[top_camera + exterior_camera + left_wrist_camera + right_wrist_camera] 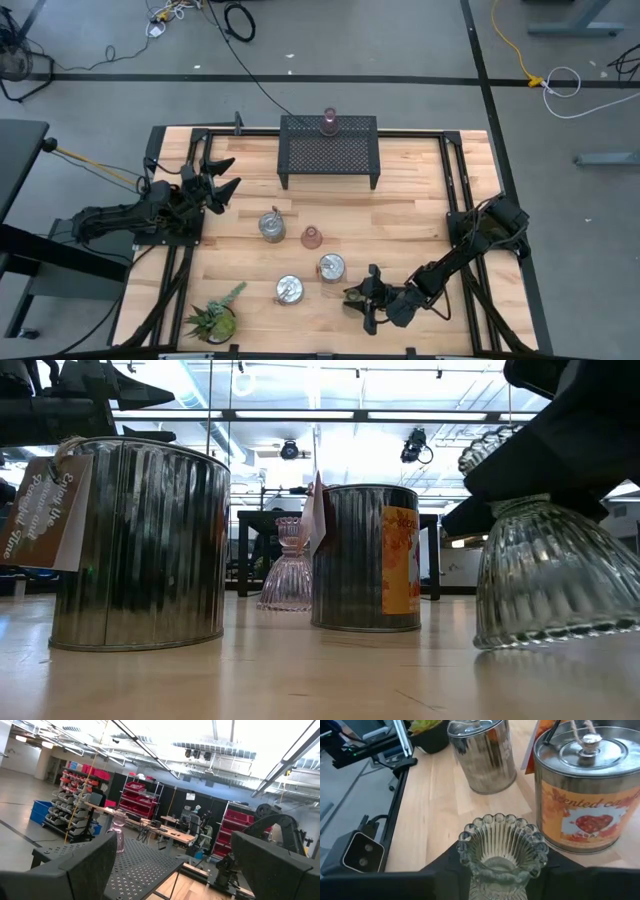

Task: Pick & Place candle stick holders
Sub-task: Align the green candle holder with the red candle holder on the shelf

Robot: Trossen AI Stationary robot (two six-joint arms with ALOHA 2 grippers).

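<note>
R gripper (502, 870) is clenched on a clear ribbed glass holder (502, 851) w/ scalloped rim and flared fluted base, standing on the wooden table (420, 215) at its front edge, just beside a shiny tin (331, 267) w/ orange label and knobbed lid. Two more ridged silvery tins: one (290, 290) near the spiky green plant (213, 320), one (271, 225) mid-table. A pink ribbed glass holder (311, 237) sits between them. Another pink holder (330, 122) stands on top of the black perforated metal rack (330, 152) at the back. L gripper (218, 180) hangs at the table's left side, fingers spread apart, holding nothing.
</note>
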